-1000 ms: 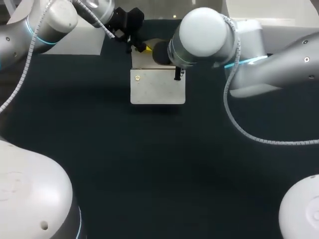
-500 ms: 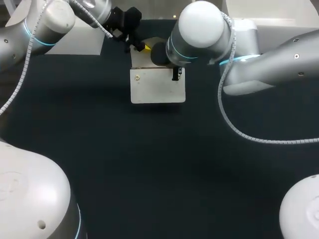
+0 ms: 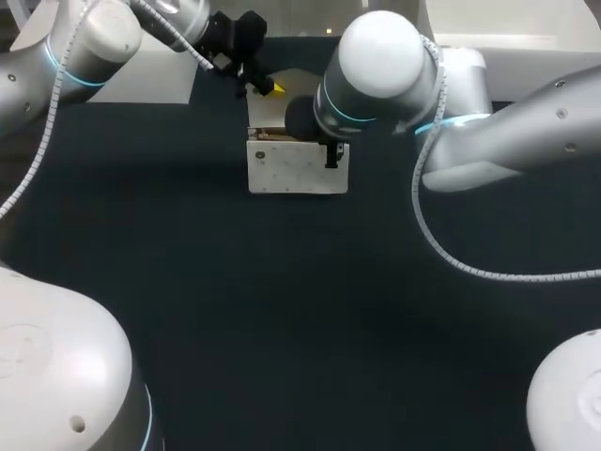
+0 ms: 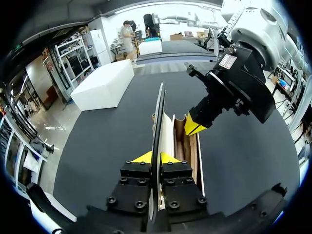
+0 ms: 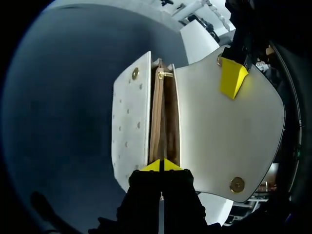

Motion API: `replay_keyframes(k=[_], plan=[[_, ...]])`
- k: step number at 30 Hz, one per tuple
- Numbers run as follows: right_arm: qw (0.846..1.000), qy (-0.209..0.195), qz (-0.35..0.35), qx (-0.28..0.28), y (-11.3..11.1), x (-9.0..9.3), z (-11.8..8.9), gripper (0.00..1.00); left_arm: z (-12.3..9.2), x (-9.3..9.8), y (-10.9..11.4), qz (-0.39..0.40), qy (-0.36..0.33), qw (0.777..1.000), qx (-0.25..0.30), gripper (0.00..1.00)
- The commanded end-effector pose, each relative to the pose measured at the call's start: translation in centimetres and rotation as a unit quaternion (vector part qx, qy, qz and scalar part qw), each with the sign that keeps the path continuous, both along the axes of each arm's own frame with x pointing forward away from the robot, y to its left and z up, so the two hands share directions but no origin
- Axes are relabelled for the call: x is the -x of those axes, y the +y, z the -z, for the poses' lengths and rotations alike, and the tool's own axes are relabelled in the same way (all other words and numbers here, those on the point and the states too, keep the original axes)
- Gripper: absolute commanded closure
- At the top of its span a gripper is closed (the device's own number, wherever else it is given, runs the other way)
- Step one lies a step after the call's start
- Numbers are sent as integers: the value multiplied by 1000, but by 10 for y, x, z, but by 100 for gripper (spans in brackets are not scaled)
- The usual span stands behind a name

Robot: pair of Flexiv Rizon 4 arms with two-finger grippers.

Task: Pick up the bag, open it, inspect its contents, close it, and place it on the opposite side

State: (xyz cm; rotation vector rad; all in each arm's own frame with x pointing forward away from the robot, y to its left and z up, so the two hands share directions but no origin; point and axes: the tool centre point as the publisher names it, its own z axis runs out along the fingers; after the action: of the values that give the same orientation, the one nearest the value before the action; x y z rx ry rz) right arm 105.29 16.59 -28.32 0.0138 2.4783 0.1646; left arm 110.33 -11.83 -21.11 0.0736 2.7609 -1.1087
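Left gripper (image 4: 156,157) pinches flap (image 5: 219,131), right gripper (image 5: 161,165) clamps bag (image 5: 129,131) wall; hold flap high so the interior ahead of the right fingers shows.

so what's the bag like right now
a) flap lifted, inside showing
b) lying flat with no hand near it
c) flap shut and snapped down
a: the left hand has the flap pinched and raised off the bag, and the brown inside shows in the right wrist view.
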Motion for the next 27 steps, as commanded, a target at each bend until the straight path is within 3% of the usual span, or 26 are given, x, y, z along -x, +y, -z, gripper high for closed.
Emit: replay_keyframes(k=[1, 8, 17, 27], plan=[[1000, 1, -6, 0, -1, 7, 2, 100, -2, 0, 0, 1, 0, 1000, 7, 100], [1000, 1, -8, -1, 0, 7, 2, 100, -4, 4, -2, 10, 1, 1000, 11, 100], [1000, -20, -8, 14, 2, -11, -8, 100, -6, 10, -2, 18, -3, 1000, 13, 100], [999, 3, -28, 30, 9, -10, 4, 100, -4, 10, -2, 18, 15, 999, 22, 100]])
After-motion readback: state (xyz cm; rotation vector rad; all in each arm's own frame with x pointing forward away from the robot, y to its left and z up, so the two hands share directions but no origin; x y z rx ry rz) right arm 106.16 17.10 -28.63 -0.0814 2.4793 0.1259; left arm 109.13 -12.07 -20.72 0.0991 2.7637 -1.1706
